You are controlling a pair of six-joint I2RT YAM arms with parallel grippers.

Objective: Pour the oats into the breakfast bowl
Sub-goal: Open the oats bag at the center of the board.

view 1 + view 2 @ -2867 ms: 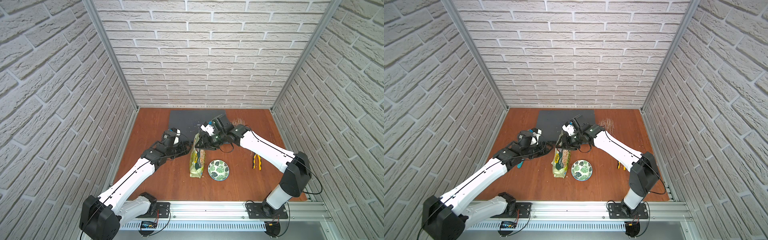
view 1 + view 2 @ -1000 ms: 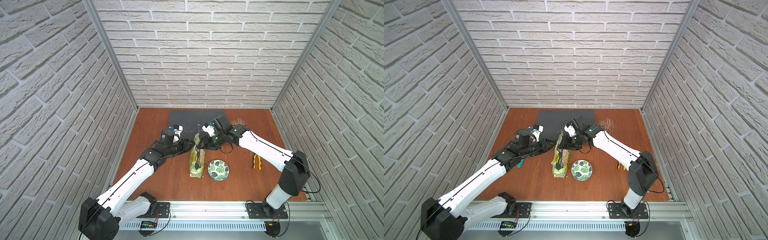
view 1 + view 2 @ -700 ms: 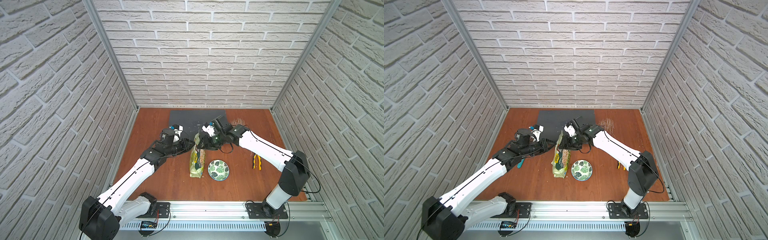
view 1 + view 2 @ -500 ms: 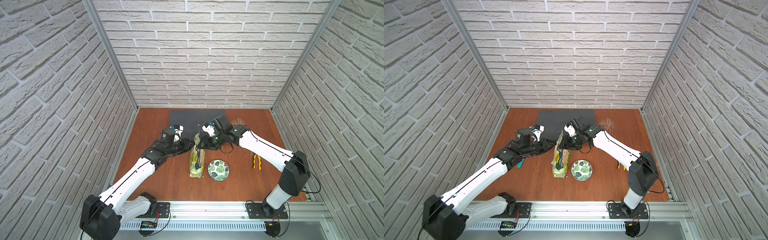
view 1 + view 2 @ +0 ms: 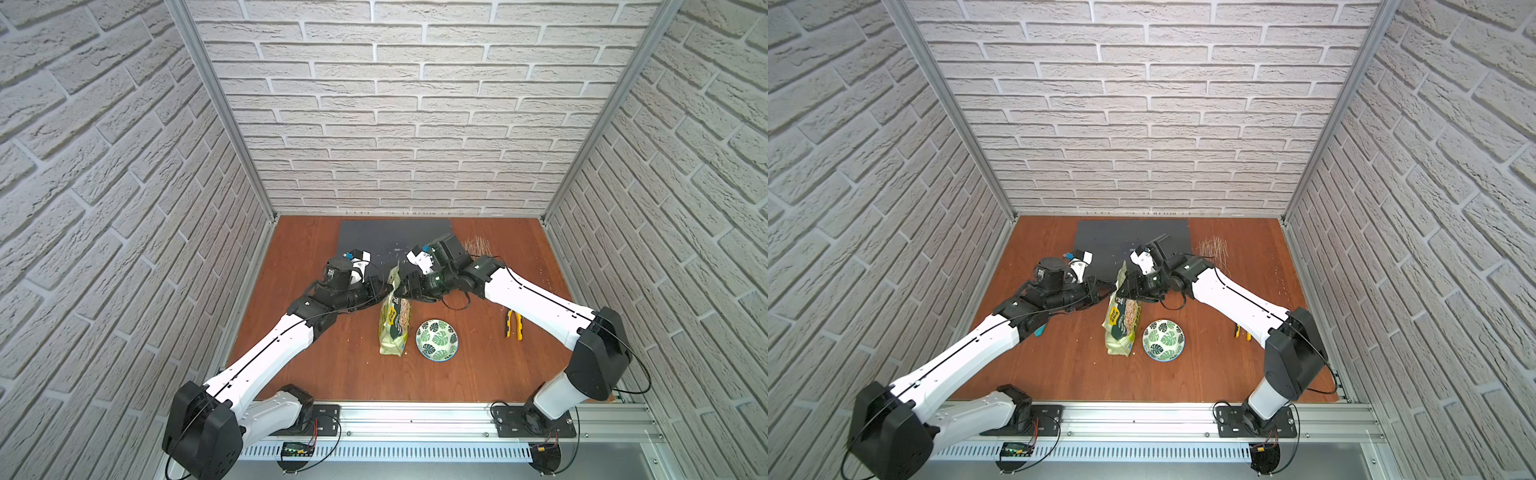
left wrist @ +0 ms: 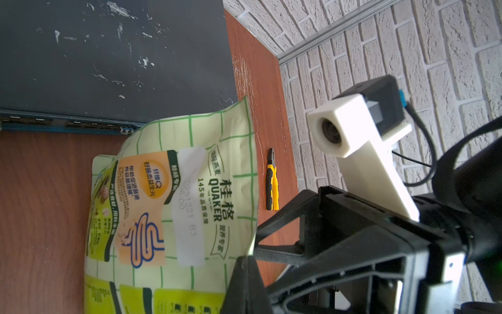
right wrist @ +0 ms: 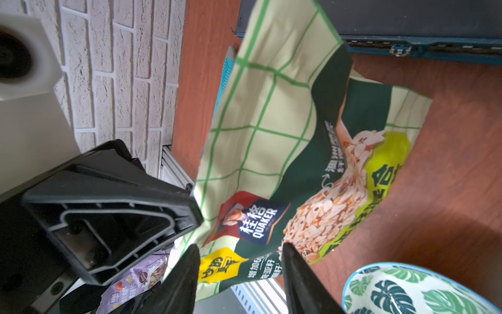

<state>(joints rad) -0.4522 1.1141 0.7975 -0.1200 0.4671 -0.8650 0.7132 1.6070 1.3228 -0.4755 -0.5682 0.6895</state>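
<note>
A: Left gripper (image 5: 388, 287) state?
B: Jaws closed. The top edge of the pouch (image 5: 392, 328) is pinched from the left side, as seen in both top views and the left wrist view.
A: Right gripper (image 5: 400, 291)?
B: Held roughly half open at the pouch top, on the opposite side. In the right wrist view its fingers (image 7: 297, 274) are seen apart, with the pouch front showing between them. Whether the pouch is touched or gripped cannot be told.
A: Oats?
B: Oats (image 7: 323, 214) are seen in the pouch, at its front window. The pouch is stood on its base on the table (image 5: 332, 374), with its top held up between the two grippers.
A: Bowl?
B: Bowl (image 5: 437, 340) is set on the table just right of the pouch base, below the right gripper. Its leaf pattern is exposed.
</note>
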